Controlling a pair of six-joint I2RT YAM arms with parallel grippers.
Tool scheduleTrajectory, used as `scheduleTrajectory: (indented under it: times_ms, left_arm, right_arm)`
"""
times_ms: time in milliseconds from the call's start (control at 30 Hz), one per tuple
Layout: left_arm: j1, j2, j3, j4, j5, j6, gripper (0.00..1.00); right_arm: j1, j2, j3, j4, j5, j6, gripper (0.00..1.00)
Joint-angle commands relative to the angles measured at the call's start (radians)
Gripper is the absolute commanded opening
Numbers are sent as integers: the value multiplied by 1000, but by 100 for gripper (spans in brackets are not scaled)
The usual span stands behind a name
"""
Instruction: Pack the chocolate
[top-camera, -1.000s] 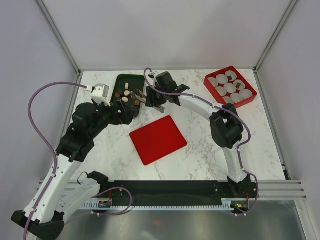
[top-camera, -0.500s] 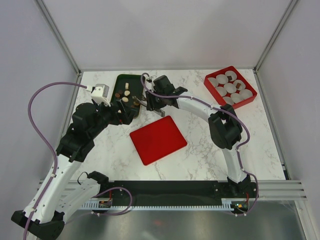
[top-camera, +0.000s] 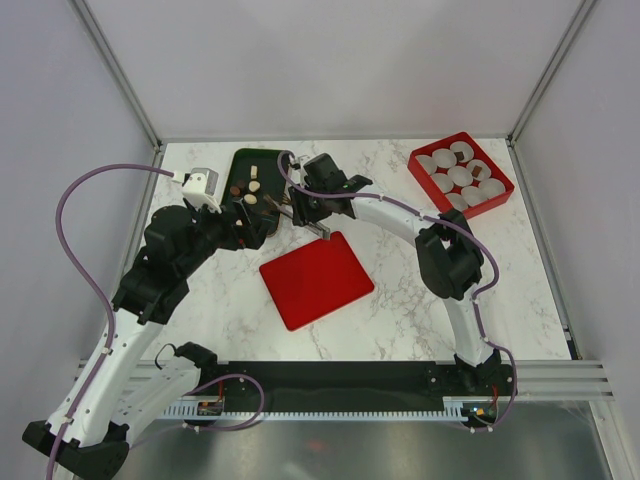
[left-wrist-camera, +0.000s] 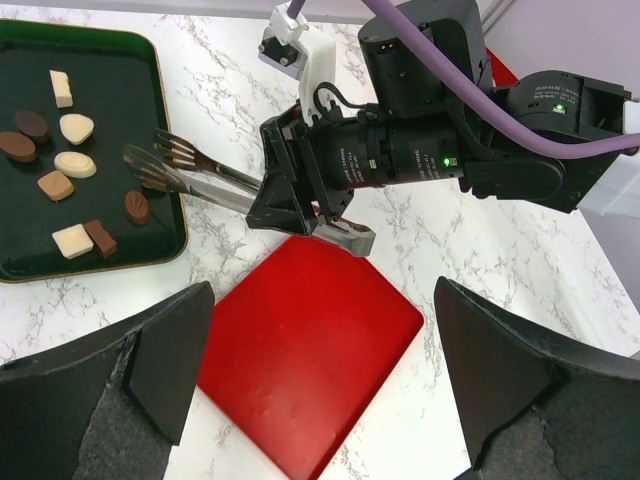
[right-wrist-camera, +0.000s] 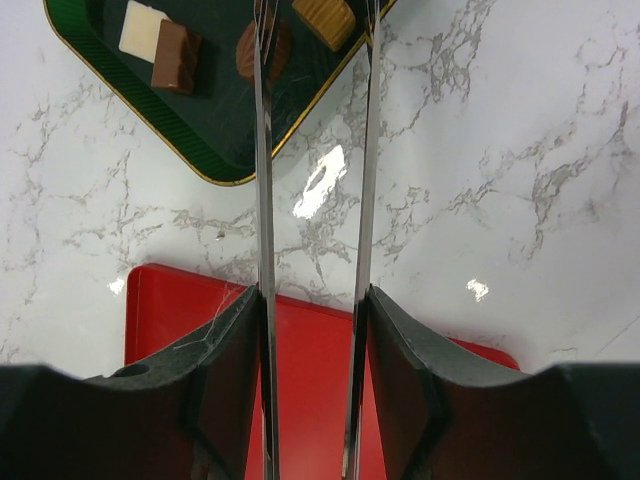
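Note:
Several small chocolates (top-camera: 252, 190), brown, dark and cream, lie on a dark green tray (top-camera: 262, 162). My right gripper (top-camera: 300, 205) holds thin metal tongs (left-wrist-camera: 190, 175), whose arms run between its fingers (right-wrist-camera: 225, 390). The tong tips are spread over the tray's near right corner, on either side of a square caramel-coloured chocolate (left-wrist-camera: 138, 207), also seen in the right wrist view (right-wrist-camera: 248, 52). My left gripper (left-wrist-camera: 320, 400) is open and empty, above the flat red lid (left-wrist-camera: 310, 350), near the tray's front edge (top-camera: 255, 222).
A red box (top-camera: 497, 190) holding white pleated paper cups stands at the back right. The red lid (top-camera: 315, 278) lies on the marble table in the middle, just below the right gripper. Grey walls surround the table.
My right gripper has moved a little nearer and lower with the tongs, bringing their tips further over the tray. The left arm has not moved.

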Motion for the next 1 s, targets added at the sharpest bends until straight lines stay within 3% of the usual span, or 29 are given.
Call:
scheduleTrajectory:
  times_ms: [0,500,967]
  left_arm:
    - [5,-13,-3,46,-14,-15,100]
    - [9,-11,-3,45,-25,-13,100]
    - [16,-13,-3,46,-25,-15,100]
  right_arm:
    - [13,-26,46,-30,16,-27,51]
    - [20,8,87,-75,11,-47,49]
    - [14,-36,140,-69,-26,3,34]
